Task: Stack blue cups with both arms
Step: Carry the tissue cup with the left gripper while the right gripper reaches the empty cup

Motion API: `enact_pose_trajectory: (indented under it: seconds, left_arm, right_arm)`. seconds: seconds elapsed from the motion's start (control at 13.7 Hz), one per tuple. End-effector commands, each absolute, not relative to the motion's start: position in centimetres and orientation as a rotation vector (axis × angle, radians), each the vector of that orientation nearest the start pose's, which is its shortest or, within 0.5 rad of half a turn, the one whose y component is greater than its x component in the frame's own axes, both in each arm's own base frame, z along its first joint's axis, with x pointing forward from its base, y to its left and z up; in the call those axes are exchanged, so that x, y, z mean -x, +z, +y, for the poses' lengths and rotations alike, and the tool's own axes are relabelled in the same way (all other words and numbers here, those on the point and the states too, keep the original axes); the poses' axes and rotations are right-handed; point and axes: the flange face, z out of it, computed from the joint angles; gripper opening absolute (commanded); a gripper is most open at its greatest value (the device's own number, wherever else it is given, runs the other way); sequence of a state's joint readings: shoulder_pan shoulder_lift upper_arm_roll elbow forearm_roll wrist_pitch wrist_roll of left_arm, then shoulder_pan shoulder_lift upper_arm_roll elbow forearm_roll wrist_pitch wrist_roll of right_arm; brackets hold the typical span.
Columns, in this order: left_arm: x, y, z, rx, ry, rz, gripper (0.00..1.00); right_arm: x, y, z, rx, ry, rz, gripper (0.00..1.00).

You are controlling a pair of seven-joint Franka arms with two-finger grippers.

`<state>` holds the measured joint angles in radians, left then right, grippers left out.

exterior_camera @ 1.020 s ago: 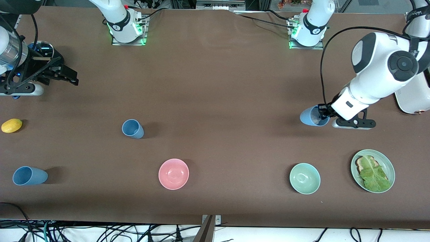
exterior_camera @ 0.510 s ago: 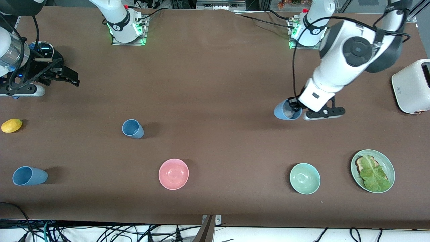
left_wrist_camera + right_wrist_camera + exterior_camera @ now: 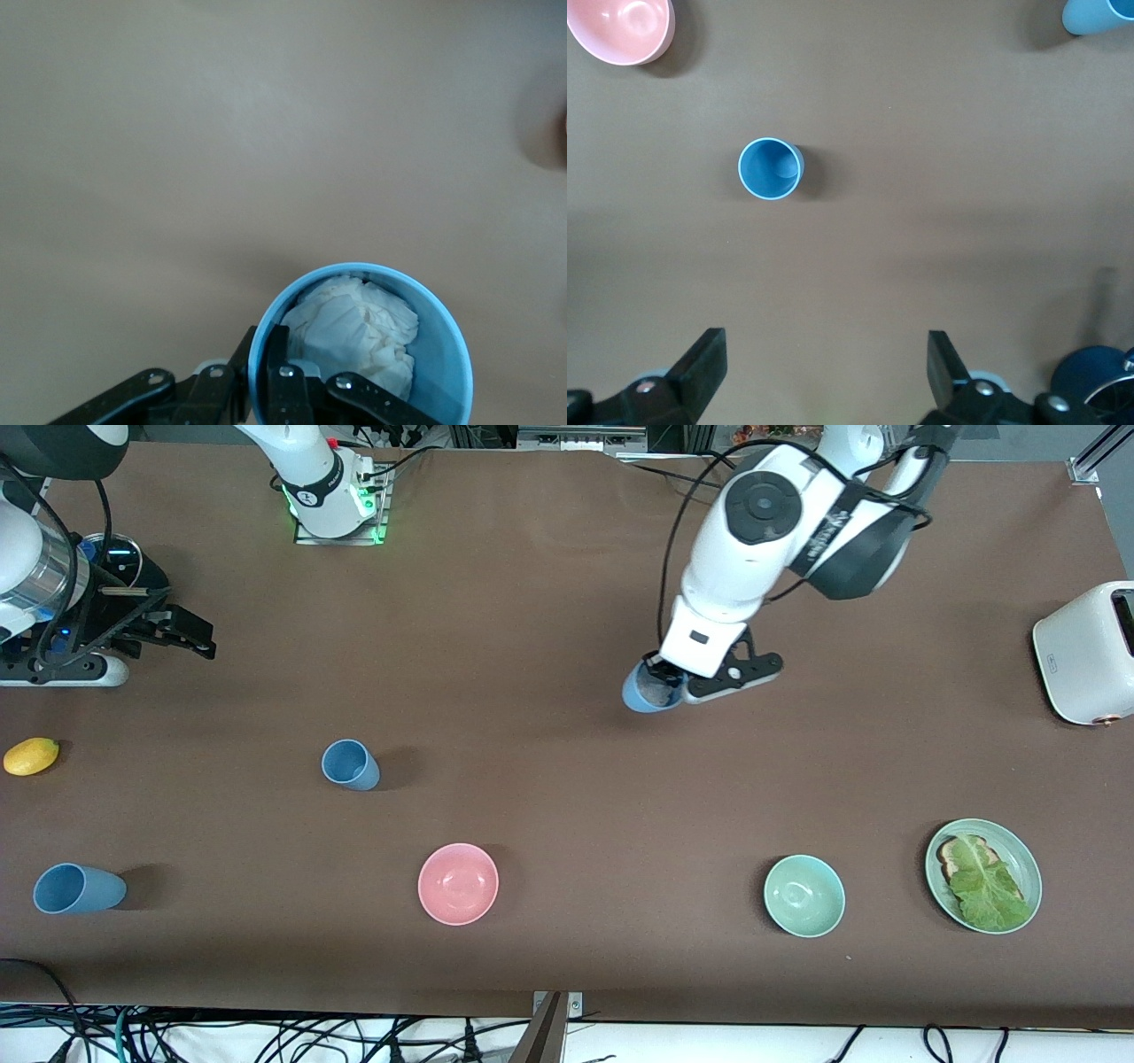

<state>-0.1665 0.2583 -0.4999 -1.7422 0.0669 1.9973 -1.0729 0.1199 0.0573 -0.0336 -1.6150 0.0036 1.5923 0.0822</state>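
My left gripper (image 3: 660, 678) is shut on the rim of a light-blue cup (image 3: 636, 695), carrying it over bare table near the middle. In the left wrist view one finger is inside that cup (image 3: 447, 341) and one outside; crumpled white paper (image 3: 354, 332) fills it. A second blue cup (image 3: 350, 764) stands upright toward the right arm's end and shows in the right wrist view (image 3: 771, 168). A third cup (image 3: 78, 888) stands nearer the front camera at that end. My right gripper (image 3: 182, 633) hangs open at the right arm's end, nothing between its fingers (image 3: 824, 367).
A pink bowl (image 3: 458, 883), a mint-green bowl (image 3: 803, 895) and a green plate (image 3: 1029, 861) with toast and lettuce sit near the front camera. A yellow fruit (image 3: 31, 755), a dark-blue lidded pan (image 3: 115, 558) and a white toaster (image 3: 1085, 651) stand at the table's ends.
The left arm has carried its blue cup from the left arm's end toward the middle of the table. The right gripper has hardly shifted.
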Motion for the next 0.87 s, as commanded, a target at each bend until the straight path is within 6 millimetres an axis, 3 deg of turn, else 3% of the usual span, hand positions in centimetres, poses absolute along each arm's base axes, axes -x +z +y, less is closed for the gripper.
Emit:
enact_pose_trajectory:
  seconds: [0.0,0.29,0.8]
  left_arm:
    - [-51.4,43.5,-40.9,3.097,0.029,-0.735,0.0]
    - [-51.3,41.2,-45.3,3.063,0.017,-0.814,0.0]
    - [-52.7,34.2,-48.6,2.986,0.041,-0.902,0.0]
  right_arm:
    - [-56.3,55.9,5.0,3.139,0.097,-0.008,1.0]
    - [-56.5,52.9,5.3,3.138,0.066,-0.014,1.0]
    - [-56.3,45.3,5.5,3.135,0.025,-0.013,1.0]
